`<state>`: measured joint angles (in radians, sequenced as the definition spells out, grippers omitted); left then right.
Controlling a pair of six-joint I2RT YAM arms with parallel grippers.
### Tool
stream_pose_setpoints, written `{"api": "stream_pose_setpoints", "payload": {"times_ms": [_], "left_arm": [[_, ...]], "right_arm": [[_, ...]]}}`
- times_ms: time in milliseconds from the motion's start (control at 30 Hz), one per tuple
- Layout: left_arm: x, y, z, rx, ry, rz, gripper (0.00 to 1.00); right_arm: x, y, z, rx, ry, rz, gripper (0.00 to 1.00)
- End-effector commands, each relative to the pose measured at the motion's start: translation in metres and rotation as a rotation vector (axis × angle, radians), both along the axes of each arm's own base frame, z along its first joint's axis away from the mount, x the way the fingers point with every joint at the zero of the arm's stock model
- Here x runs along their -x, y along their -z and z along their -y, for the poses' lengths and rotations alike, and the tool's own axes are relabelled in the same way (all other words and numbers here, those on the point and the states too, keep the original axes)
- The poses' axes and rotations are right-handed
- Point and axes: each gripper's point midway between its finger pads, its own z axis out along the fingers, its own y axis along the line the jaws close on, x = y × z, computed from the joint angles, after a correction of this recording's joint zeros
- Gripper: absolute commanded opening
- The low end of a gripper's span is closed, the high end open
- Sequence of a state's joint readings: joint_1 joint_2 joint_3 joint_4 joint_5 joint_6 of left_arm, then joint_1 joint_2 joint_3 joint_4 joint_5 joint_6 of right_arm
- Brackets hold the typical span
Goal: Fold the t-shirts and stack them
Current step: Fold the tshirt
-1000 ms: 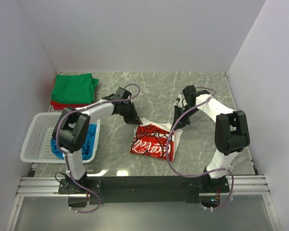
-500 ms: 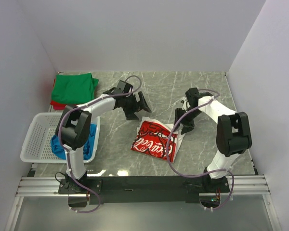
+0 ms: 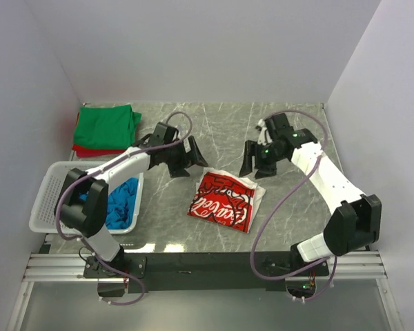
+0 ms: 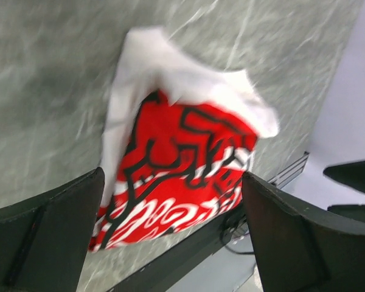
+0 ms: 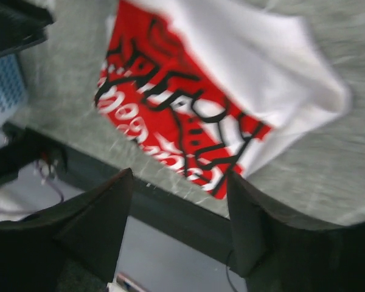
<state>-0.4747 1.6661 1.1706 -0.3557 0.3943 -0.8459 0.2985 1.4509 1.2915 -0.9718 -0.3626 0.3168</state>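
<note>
Both my grippers are spread wide and hold nothing. My left gripper [image 3: 190, 157] hangs above the grey marble table [image 3: 297, 200], just right of the far corner of the white plastic lattice basket [image 3: 53, 196]. My right gripper [image 3: 257, 162] is farther right of the basket again.

The folded white t-shirt with red script print [image 3: 224, 201] lies flat on the table right of the basket, well apart from it and nearer me than both grippers. The bright blue t-shirt [image 3: 121, 205] is bunched inside the basket. The green t-shirt [image 3: 107, 125] sits folded on the red t-shirt [image 3: 83, 149], behind the basket.

I judge the printed shirt light, limp and quick to fall open. I would pinch through all its layers at the two far corners, one gripper each.
</note>
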Motion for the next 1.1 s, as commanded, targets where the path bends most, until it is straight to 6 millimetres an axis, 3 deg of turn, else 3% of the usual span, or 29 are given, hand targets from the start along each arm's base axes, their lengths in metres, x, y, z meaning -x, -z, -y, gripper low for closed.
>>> {"api": "stream_pose_setpoints", "payload": {"times_ms": [0, 100, 233, 567, 767, 900, 1067], "left_arm": [[0.011, 0.0, -0.009, -0.005, 0.01, 0.046, 0.99], [0.022, 0.005, -0.015, -0.004, 0.011, 0.045, 0.99], [0.031, 0.01, -0.018, 0.005, 0.006, 0.039, 0.99], [0.051, 0.039, -0.026, 0.009, -0.004, -0.003, 0.99], [0.061, 0.053, -0.019, 0.045, 0.009, -0.033, 0.99], [0.07, 0.057, 0.0, 0.093, 0.073, -0.031, 0.99], [0.084, 0.082, 0.017, 0.077, 0.132, -0.08, 0.99]], "right_arm": [[0.026, 0.009, -0.037, -0.105, -0.07, -0.077, 0.65], [0.038, 0.038, -0.045, -0.09, -0.106, -0.15, 0.53], [0.056, 0.082, -0.029, 0.004, -0.101, -0.253, 0.4], [0.075, 0.156, -0.004, 0.147, -0.069, -0.402, 0.35], [0.079, 0.172, 0.002, 0.179, -0.069, -0.433, 0.35], [0.073, 0.172, 0.001, 0.181, -0.069, -0.422, 0.34], [0.068, 0.169, -0.002, 0.176, -0.074, -0.409, 0.34]]}}
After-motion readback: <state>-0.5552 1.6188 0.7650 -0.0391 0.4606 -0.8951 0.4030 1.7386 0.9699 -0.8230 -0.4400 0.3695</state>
